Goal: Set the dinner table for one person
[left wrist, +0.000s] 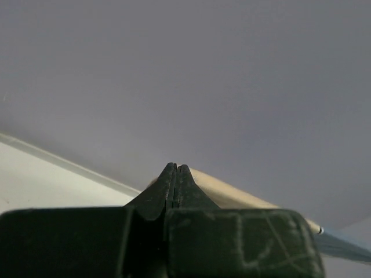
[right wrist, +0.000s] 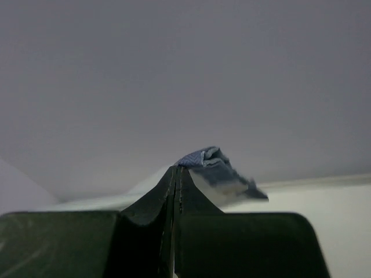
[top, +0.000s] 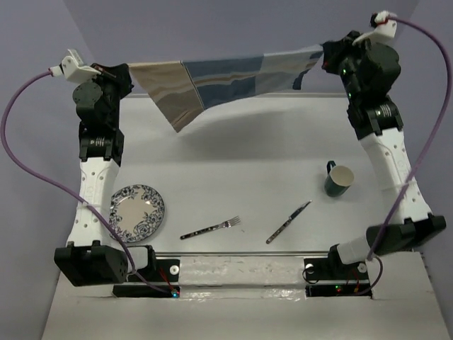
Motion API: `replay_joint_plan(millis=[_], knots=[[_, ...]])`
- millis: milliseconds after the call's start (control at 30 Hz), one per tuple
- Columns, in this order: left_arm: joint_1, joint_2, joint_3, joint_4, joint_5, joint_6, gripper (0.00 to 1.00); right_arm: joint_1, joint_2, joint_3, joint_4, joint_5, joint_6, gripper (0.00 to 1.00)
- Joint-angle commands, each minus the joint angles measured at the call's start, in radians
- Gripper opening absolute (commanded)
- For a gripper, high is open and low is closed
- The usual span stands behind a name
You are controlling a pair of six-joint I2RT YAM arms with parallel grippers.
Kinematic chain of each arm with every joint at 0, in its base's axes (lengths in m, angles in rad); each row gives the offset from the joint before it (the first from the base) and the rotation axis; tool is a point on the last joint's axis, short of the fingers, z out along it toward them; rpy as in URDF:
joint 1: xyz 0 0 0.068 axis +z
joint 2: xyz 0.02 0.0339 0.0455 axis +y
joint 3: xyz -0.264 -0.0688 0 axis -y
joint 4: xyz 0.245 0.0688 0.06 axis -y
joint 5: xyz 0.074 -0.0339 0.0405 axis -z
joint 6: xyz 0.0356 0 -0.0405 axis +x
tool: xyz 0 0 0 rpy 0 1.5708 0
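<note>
Left hand [top: 129,69] and right hand [top: 324,55] each pinch a corner of the placemat [top: 226,78], holding it stretched above the far tabletop [top: 248,156]. We judge the task early: placemat unlaid; plate [top: 136,211], fork [top: 211,228], knife [top: 288,222], mug [top: 340,180] lie unarranged nearer.

dinner table [top: 241,156] middle free, placemat [top: 226,81] strung beyond, fork [top: 211,229], knife [top: 288,222] nearer

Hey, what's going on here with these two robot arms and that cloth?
The two arms hold a blue-and-tan checked placemat stretched in the air over the far side of the white table, the left hand shut on one end and the right hand on the other. A patterned plate, fork, knife and green mug sit on the table nearer the bases.
</note>
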Motion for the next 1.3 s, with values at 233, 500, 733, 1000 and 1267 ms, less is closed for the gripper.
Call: replay_joint_plan(millis=[233, 500, 733, 1000, 1267], knots=[[0.051, -0.234, -0.825, 0.295, 0.192, -0.173, 0.00, -0.001, -0.347, -1.130, 0.355, -0.075, 0.172, 0.00], [0.052, -0.201, -1.072, 0.375, 0.212, -0.200, 0.00, -0.001, -0.253, -1.332, 0.431, -0.159, 0.226, 0.00], [0.052, -0.233, -1.152, 0.390, 0.186, -0.193, 0.00, -0.001, -0.334, -1.455, 0.428, -0.136, 0.223, 0.00], [0.052, -0.202, -1.198, 0.407, 0.203, -0.188, 0.00, -0.001, -0.437, -1.513, 0.339, -0.043, 0.254, 0.00], [0.051, -0.233, -1.237, 0.404, 0.209, -0.193, 0.00, -0.001, -0.444, -1.525, 0.300, -0.027, 0.280, 0.00]])
